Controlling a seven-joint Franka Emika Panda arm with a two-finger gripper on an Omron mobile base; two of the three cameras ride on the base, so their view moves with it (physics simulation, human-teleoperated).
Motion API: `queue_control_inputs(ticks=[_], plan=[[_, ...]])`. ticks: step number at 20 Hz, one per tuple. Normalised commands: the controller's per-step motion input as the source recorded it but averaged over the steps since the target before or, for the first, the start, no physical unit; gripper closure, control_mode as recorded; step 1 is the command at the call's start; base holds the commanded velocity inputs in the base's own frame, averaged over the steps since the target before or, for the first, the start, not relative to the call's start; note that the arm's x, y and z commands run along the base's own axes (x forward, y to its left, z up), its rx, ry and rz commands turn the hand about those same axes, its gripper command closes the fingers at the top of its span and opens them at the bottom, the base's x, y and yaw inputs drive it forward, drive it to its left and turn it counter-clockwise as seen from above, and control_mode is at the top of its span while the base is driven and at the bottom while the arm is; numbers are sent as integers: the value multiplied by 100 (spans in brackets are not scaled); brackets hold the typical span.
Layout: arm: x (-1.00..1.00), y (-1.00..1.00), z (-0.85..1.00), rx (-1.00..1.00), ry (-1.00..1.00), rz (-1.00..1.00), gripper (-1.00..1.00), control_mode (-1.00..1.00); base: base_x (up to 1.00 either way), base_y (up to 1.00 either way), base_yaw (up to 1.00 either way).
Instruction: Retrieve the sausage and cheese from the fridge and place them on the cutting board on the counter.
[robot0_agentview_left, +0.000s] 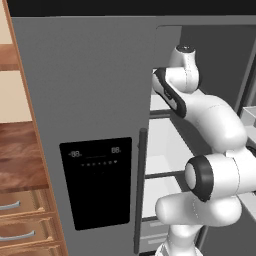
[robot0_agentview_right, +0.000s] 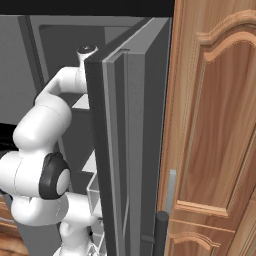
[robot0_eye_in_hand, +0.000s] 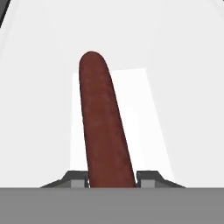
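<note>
We see the white Franka arm (robot0_agentview_left: 210, 125) reaching past the open door (robot0_agentview_right: 127, 150) into the tall grey side-by-side fridge (robot0_agentview_left: 85, 80), whose closed door carries a black dispenser panel (robot0_agentview_left: 97, 182). In the hand view the short, dark red-brown sausage (robot0_eye_in_hand: 104, 122) with rounded ends runs lengthwise up from between the 2 small dark fingertips (robot0_eye_in_hand: 76, 179), which sit against its near end on either side. We read the two-finger gripper (robot0_eye_in_hand: 111, 181) as clenched on the sausage, above a white inner shelf (robot0_eye_in_hand: 183, 65).

To do this step well, we judge that the grip should be kept firm, since the link is held by 1 end and could pivot. We would draw it straight back out of the compartment, clear of the shelf edges (robot0_agentview_left: 162, 114) and the open door, before turning toward the dark reddish-brown wood counter (robot0_agentview_left: 20, 155).

Several points are hard to settle. The contact between fingertips and sausage is cut off at the bottom of the hand view, so grip depth is uncertain. We cannot tell whether the sausage is lifted or resting on the shelf. In both base views the gripper is hidden inside the fridge.
</note>
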Motion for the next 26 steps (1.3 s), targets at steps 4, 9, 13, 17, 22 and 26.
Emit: queue_control_inputs(ticks=[4, 9, 13, 17, 22, 26], plan=[[-33, 0, 0, -3, -1, 0, 100, -100, 0, 0, 0], [-63, -6, 27, -1, -2, 0, 100, -100, 0, 0, 0], [-80, -11, 44, 2, -1, 0, 100, -100, 0, 0, 0], [-100, -3, 17, 6, -6, 0, 100, -100, 0, 0, 0], [-100, 0, 0, 1, -7, -1, 100, -100, 0, 0, 0], [-92, 0, 12, 0, -10, -2, 100, -100, 0, 0, 0]])
